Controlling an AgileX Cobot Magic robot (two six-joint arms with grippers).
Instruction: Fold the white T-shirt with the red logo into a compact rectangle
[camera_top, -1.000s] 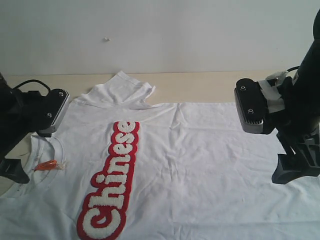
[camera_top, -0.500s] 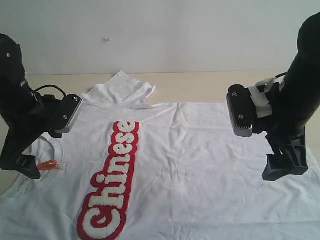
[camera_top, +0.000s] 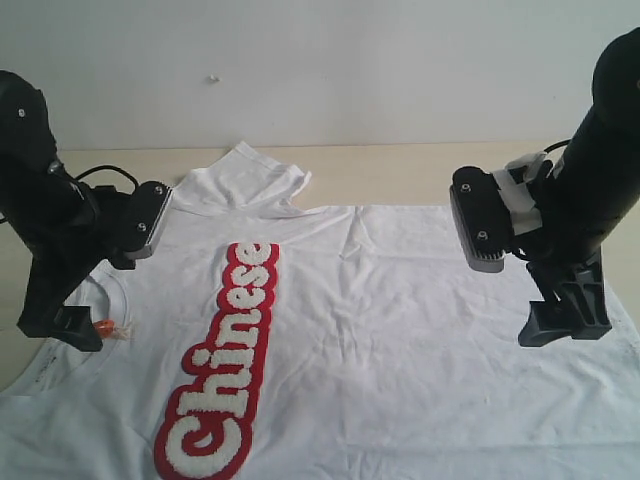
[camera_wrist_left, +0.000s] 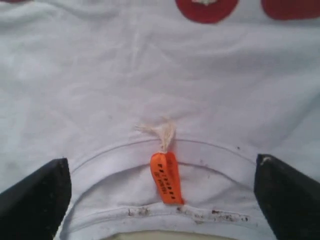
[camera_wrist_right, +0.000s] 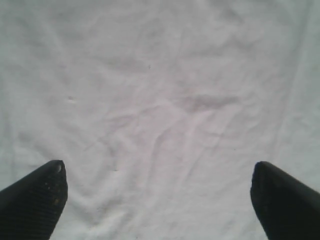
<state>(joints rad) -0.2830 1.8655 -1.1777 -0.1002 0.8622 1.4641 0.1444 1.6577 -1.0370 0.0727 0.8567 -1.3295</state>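
White cotton: the white T-shirt (camera_top: 400, 330) is lying front up across the middle and lower part of the exterior frame, on the pale worktop (camera_top: 420, 165). The red logo (camera_top: 225, 370) is running from the centre down to the lower left.
Left tool: the left tool (camera_wrist_left: 160, 170) is hanging released with its jaws wide, straddling the ribbed collar (camera_wrist_left: 115, 150) and grasping nothing.
Right tool: the right tool (camera_wrist_right: 157, 167) is also hanging released and wide, over plain creased cloth at the right of the exterior frame. Whether its tips are touching the fabric, I cannot tell.
Step in hand: both arms seem to be lining up for a first pinch, so the fold looks not yet begun.
Doing it well: each tool should be coming down level and gathering both layers at an edge. The two should then be lifting together, so the cloth is travelling as one straight line.
Around: the far sleeve (camera_top: 245, 180) is bunching at the upper middle, partly doubled over.
In the way: the orange tag (camera_wrist_left: 166, 177) is sitting between the left jaws and is likely getting caught in a pinch there. The thick logo strip is probably resisting a crease across it.
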